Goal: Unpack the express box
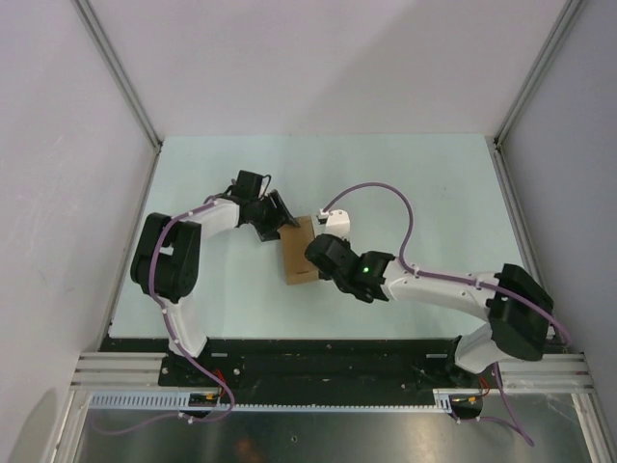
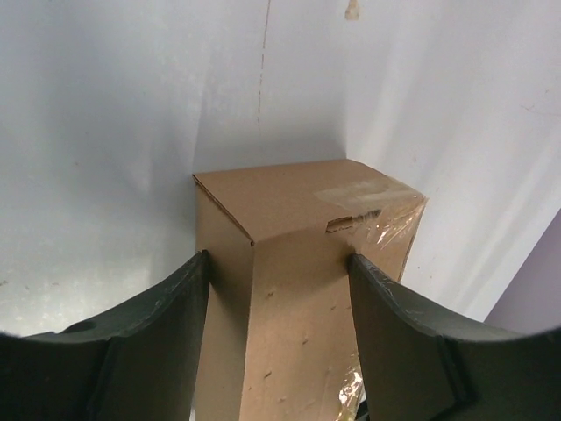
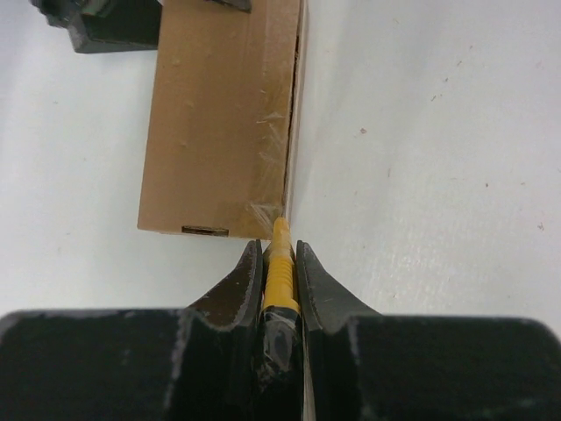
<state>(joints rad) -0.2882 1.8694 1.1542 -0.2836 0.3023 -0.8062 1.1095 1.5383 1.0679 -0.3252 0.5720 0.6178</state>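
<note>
**Knife tip at the taped seam, box braced at the far end**

The small, plain brown cardboard express box (image 1: 297,253) lies flat on the pale green table (image 1: 212,174), near its middle and between the two arms, with its flap lid down but the tape along its long edge seam already slit.

The left jaws straddle one short end of the box. They are parted only as wide as the box and seem to press on both its sides, though the wrist view does not settle how firm the contact is. The right jaws are nearly closed, clamped on a yellow utility knife (image 3: 279,263). Its tip sits at the near corner of the box, just where clear tape (image 3: 272,158) wraps over the long edge seam.

The main risk is the blade skating off the corner onto the table, since it meets the seam right at the edge. If the left hold is only light, a push along the seam could also swivel the box or slide it away. A cut that goes too deep might nick whatever is packed inside. The slim handle could also twist in the right jaws once the tape resists.
</note>
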